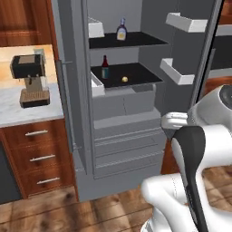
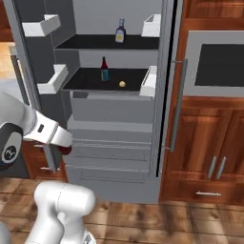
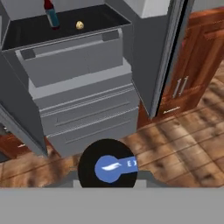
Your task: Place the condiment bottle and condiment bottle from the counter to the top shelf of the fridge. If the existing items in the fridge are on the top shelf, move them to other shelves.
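A kitchen with a wood plank floor point(image 1: 45, 206) and brown wooden cabinets; a tall grey fridge point(image 1: 127, 131) stands open in the middle.

To the left of the fridge is a pale marbled counter point(image 1: 11, 113) over wooden drawers with silver handles. A black and tan coffee machine point(image 1: 31, 80) sits on it.

In front of the fridge, low down by the left side of its grey drawers point(image 2: 112, 152), the robot's gripper point(image 2: 66, 144) is pressed together on a small dark red bottle point(image 2: 65, 149). From the hand's own camera the bottle's end appears as a dark disc with a blue mark point(image 3: 108, 166), with the drawers behind it.

Inside the fridge, on the top shelf point(image 1: 140, 41), stands a slim-necked dark purple bottle with a pale label and bluish cap point(image 1: 121, 31), near the shelf's middle. On the shelf below point(image 1: 140, 74) stands a bottle with a dark red neck and blue label point(image 1: 105, 68), toward the left. A tiny tan ball point(image 1: 124, 79) lies just to its right, near the front edge. White bins point(image 1: 186, 22) hang on the fridge's open doors on both sides.

To the right of the fridge are more wooden cabinets point(image 2: 205, 147), with a dark-fronted wall oven point(image 2: 219, 64) above them.
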Tool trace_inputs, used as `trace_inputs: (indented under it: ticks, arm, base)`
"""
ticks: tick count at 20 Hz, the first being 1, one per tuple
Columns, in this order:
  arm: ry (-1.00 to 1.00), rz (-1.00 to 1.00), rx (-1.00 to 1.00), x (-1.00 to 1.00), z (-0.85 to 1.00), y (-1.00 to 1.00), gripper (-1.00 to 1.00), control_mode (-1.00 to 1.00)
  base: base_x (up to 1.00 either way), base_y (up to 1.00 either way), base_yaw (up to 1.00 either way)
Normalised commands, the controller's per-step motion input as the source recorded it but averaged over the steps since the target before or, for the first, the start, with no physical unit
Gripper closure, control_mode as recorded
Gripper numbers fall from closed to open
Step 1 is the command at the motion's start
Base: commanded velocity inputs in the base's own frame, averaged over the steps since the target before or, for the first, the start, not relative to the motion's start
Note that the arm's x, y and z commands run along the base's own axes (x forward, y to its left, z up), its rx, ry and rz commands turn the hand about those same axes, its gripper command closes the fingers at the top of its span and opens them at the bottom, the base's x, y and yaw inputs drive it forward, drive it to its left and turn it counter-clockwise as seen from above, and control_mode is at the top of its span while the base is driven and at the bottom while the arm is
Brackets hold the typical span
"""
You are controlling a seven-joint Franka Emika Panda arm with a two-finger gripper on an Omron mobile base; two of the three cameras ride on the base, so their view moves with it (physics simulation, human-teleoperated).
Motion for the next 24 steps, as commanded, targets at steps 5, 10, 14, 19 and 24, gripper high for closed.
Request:
trace_inputs:
  ticks: [5, 10, 14, 19, 24]
  arm:
    - [0.0, 0.0, 0.0, 0.0, 0.0, 0.0, 1.0, 1.0]
    - [0.0, 0.0, 0.0, 0.0, 0.0, 0.0, 1.0, 1.0]
    - [0.0, 0.0, 0.0, 0.0, 0.0, 0.0, 1.0, 1.0]
    - [0.0, 0.0, 0.0, 0.0, 0.0, 0.0, 1.0, 1.0]
    - [-0.1, 0.07, 0.02, 0.21, 0.4, 0.0, 1.0, -1.0]
  base:
    - [0.61, 0.03, 0.05]
    - [0.82, 0.05, 0.09]
    - [0.91, 0.0, 0.13]
    - [0.88, 0.02, 0.17]
    - [0.53, 0.0, 0.09]
